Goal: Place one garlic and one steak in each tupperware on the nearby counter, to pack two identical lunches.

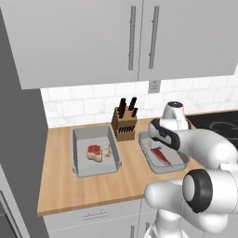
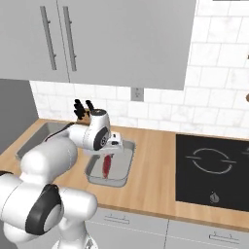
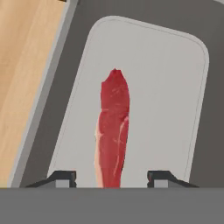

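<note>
Jaws apart, nothing between them touching either tip; gripper (image 3: 111, 179) sits above the right tupperware (image 1: 148, 149), pointing down into it; flat dark-red steak (image 3: 113, 127) lies lengthwise on that container's floor, running between the two fingertips (image 3: 61, 178) in the hand view, clear of both; no garlic visible in this container. Left tupperware (image 1: 80, 153) sits well apart on the same wooden tabletop (image 1: 130, 179), toward the left end; holds the chunky steak (image 1: 94, 152) with pale fat edge and one garlic bulb (image 1: 108, 151) just beside it on its right; whether they touch I cannot tell. Knife block (image 1: 124, 122) stands at the far edge between the two containers, against the tiled wall. Black cooktop (image 2: 211, 170) is set in the tabletop right of the right tupperware; grey wall cabinets (image 1: 130, 37) overhead.
</note>
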